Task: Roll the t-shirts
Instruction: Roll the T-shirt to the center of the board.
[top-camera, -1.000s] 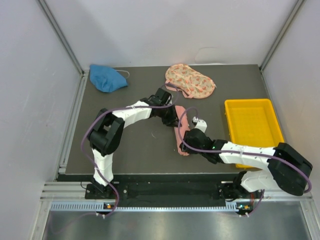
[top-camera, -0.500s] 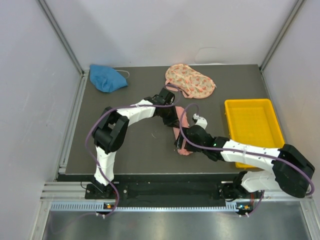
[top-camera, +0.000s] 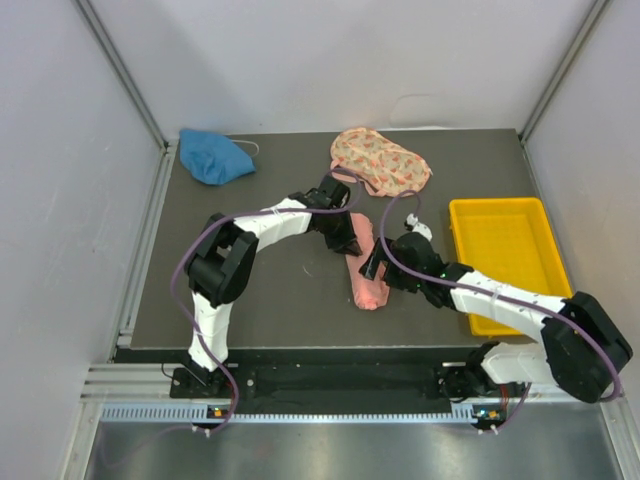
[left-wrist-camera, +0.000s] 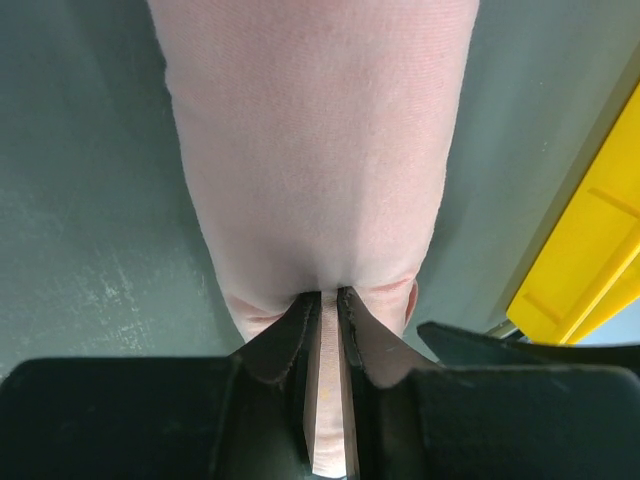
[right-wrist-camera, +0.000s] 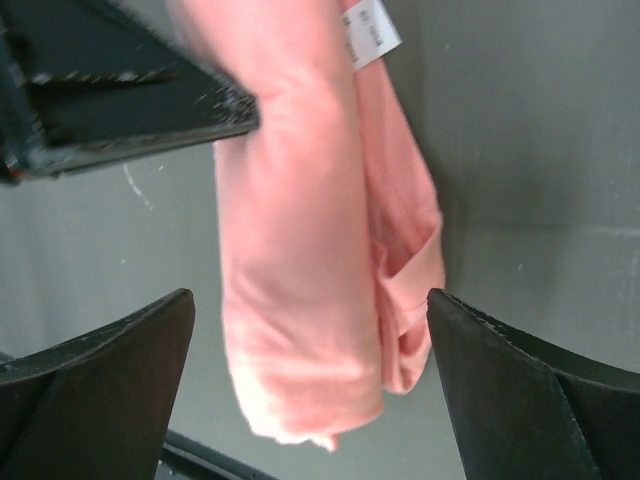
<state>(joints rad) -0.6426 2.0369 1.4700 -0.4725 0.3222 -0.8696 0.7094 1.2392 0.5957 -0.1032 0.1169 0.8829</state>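
Two white robot arms rose from the near edge of a dark grey surface (top-camera: 270, 300), both reaching toward its middle. Nearest the bases, the right tool (top-camera: 374, 268) hung low with its jaws spread wide and nothing in its grasp. In its wrist view the two black fingers (right-wrist-camera: 90, 400) stood on either side of the salmon-pink t-shirt (right-wrist-camera: 295, 260), apart from the cloth. That t-shirt lay on the surface as a long, narrow roll, running from near to far just right of centre. Its near end was loose, with folded edges showing. A small white label (right-wrist-camera: 370, 30) stuck out from its side toward the far end. At that far end the left tool (left-wrist-camera: 325, 310) was closed to a thin gap and pinched a fold of the pink cloth. Its dark body lay across the roll in the right wrist view. To the right of the roll, apart from it, a yellow tray (top-camera: 505, 250) sat along the right side of the surface. Farther back, a floral t-shirt (top-camera: 382, 163) lay in a crumpled heap near the rear edge, just beyond the left arm's wrist. A blue t-shirt (top-camera: 213, 156) was bunched in the far left corner, well apart from everything else.
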